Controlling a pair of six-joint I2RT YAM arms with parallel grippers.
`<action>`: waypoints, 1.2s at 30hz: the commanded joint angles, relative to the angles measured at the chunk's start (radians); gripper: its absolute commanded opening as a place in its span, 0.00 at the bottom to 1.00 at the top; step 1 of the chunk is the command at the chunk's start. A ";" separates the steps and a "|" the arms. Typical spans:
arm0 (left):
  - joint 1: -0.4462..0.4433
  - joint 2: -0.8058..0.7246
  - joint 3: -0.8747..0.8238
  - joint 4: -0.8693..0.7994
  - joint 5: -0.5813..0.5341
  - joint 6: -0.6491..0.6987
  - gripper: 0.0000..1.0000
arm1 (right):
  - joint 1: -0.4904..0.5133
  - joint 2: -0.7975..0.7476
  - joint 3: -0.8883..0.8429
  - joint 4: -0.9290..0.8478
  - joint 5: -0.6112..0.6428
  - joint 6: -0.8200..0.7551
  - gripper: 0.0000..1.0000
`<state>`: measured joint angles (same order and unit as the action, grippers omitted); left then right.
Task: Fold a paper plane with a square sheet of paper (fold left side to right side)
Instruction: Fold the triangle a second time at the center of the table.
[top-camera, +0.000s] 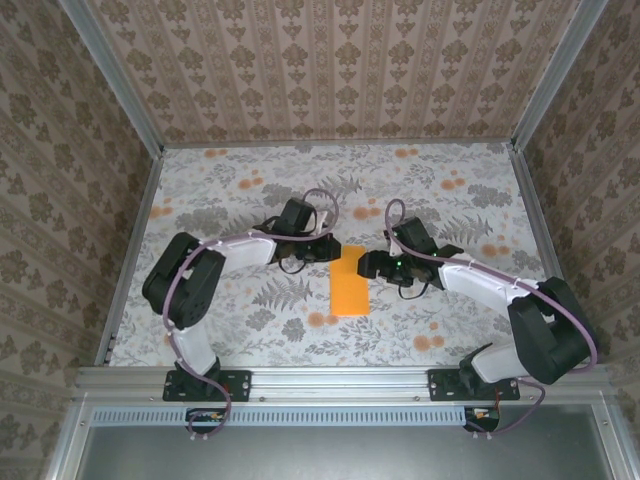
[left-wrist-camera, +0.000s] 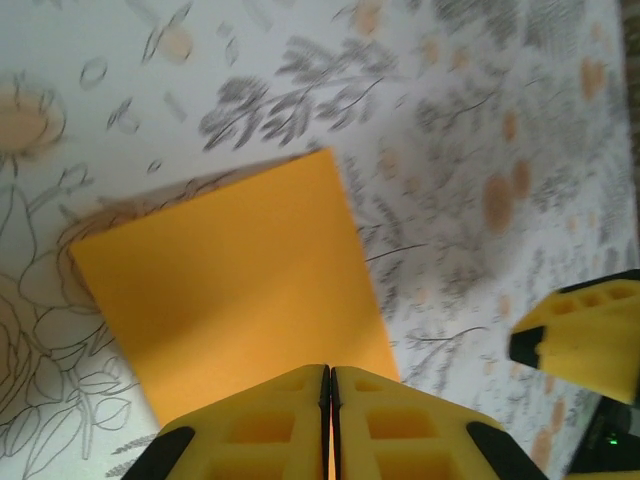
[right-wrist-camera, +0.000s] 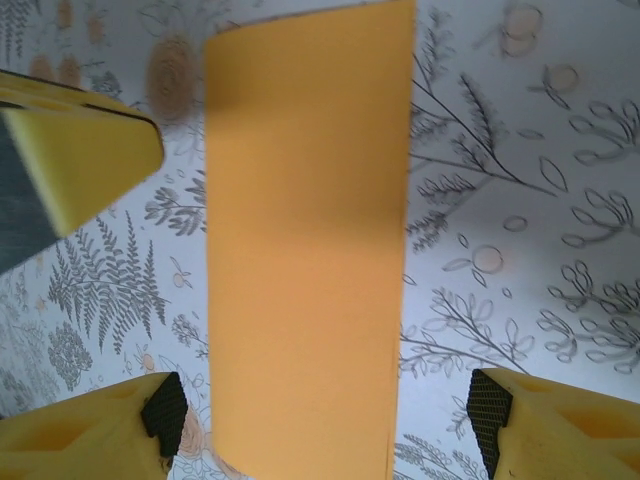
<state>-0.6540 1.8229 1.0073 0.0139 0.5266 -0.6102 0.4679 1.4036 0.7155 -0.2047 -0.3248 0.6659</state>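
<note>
The square sheet of paper (top-camera: 350, 283) is bright orange and lies flat on the floral cloth, folded into a narrow rectangle; no pointed paper plane shape is in view. My left gripper (top-camera: 328, 247) hangs over the sheet's upper left corner. In the left wrist view its yellow jaws (left-wrist-camera: 330, 368) are pressed together over the paper (left-wrist-camera: 230, 270). My right gripper (top-camera: 368, 265) sits at the paper's right side. In the right wrist view it (right-wrist-camera: 330, 410) stands open, one fingertip on each side of the paper (right-wrist-camera: 305, 230), touching nothing.
The floral tablecloth (top-camera: 250, 190) covers the whole table. Patterned walls stand on three sides, with a metal rail (top-camera: 330, 380) along the near edge. The two grippers are close together; the left finger (right-wrist-camera: 80, 160) shows in the right wrist view.
</note>
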 joint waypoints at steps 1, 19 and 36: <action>0.008 0.033 -0.001 -0.014 -0.023 -0.025 0.11 | -0.006 0.020 -0.013 0.011 -0.066 0.032 0.78; 0.011 0.093 -0.028 -0.012 -0.049 -0.020 0.09 | -0.005 0.124 -0.034 -0.046 -0.242 0.084 0.60; 0.010 0.093 -0.031 -0.002 -0.042 -0.019 0.09 | 0.011 0.205 -0.013 0.077 -0.288 0.147 0.48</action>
<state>-0.6464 1.9041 0.9958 0.0303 0.5003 -0.6254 0.4625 1.5818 0.6926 -0.1848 -0.5823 0.7929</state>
